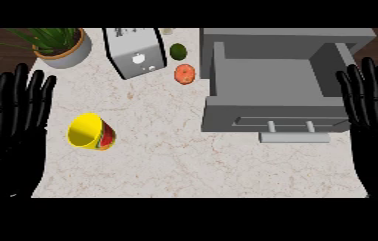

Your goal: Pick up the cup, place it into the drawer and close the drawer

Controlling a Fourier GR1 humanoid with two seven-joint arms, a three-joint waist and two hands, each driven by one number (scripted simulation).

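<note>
A yellow cup (90,132) with a red and green pattern stands upright on the marble counter, at the left, its mouth facing up. The grey drawer (269,77) stands pulled open at the right, its inside bare, with a handle (292,127) on its front. My left hand (21,107) rests open at the left edge, fingers up, a short way left of the cup. At the right edge my right hand (359,102) rests open, fingers up, beside the drawer's right wall. Neither hand touches anything.
A silver toaster (134,52) stands at the back, with a potted plant (59,45) to its left. A green lime (178,51) and an orange fruit (184,74) lie between the toaster and the drawer.
</note>
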